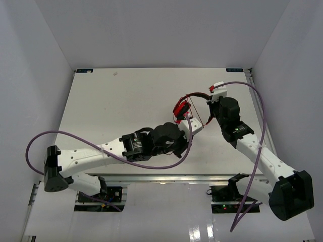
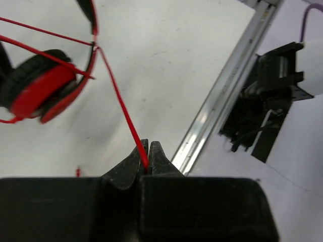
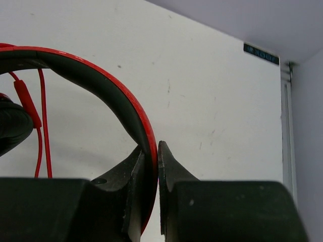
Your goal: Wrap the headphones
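While the left arm (image 1: 91, 156) stretches far rightward, left gripper (image 2: 148, 153) pinching the cable (image 2: 119, 103), the bent-in right gripper (image 3: 150, 151) clamps the headband (image 3: 91, 76).

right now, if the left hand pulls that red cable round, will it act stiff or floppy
Probably floppy: the cable is thin and looks straight only because the left hand pinches it taut. It likely slips easily, being so thin. The headband looks stiff, holding its arch in the right hand.
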You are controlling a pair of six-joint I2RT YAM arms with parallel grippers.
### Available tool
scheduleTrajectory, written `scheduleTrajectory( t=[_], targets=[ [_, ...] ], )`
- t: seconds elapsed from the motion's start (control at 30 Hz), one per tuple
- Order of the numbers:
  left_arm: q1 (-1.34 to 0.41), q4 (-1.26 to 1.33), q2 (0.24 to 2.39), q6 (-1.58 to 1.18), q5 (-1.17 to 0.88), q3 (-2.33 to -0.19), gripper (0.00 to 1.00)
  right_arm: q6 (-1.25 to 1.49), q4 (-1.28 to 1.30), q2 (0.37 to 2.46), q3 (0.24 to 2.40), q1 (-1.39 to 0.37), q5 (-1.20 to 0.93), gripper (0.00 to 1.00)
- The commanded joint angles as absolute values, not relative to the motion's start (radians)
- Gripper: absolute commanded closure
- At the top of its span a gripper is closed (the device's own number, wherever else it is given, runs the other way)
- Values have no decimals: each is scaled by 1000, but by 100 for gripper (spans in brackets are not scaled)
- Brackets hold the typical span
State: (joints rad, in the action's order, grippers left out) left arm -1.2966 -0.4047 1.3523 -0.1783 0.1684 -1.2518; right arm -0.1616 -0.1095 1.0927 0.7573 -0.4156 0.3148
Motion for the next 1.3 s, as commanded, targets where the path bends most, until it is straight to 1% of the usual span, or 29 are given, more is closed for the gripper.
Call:
scheduleTrajectory(
  t=[0.0,0.1,0.2,0.33,0.47,0.6,0.67,0.87,0.93,1.0,1.1,1.17,1.27],
  targets=[
    [-1225,-627,1321,-22,292,-1394,100,-374,-194,1022,783,-408,68,92],
    [-1130,-625,1345,40,303,-1413,100,-485,-60,1011,810,-407,-164,92],
    [-1059,-586,1343,95,325,-1404,100,-575,63,1005,837,-408,-326,92],
    [-993,-506,1323,145,321,-1372,100,-662,141,999,858,-408,-415,92],
    [-946,-480,1311,157,301,-1318,99,-654,181,991,891,-400,-488,92],
    [-905,-391,1238,124,277,-1161,93,-583,212,993,955,-385,-589,92],
    [-878,-333,1183,81,214,-1097,86,-531,216,1002,984,-377,-628,92],
    [-819,-175,1065,11,27,-943,76,-416,219,1021,1039,-344,-721,92],
    [-802,-147,1049,-7,4,-905,71,-380,219,1026,1052,-337,-752,92],
    [-790,-98,1035,-29,-67,-871,65,-336,219,1032,1066,-328,-781,92],
    [-780,-5,1018,-46,-137,-809,61,-276,219,1048,1095,-312,-844,92],
    [-774,30,1025,-61,-179,-782,61,-227,218,1058,1113,-302,-883,92],
    [-772,163,1040,-97,-229,-714,60,-135,210,1090,1164,-279,-955,92]
  ],
)
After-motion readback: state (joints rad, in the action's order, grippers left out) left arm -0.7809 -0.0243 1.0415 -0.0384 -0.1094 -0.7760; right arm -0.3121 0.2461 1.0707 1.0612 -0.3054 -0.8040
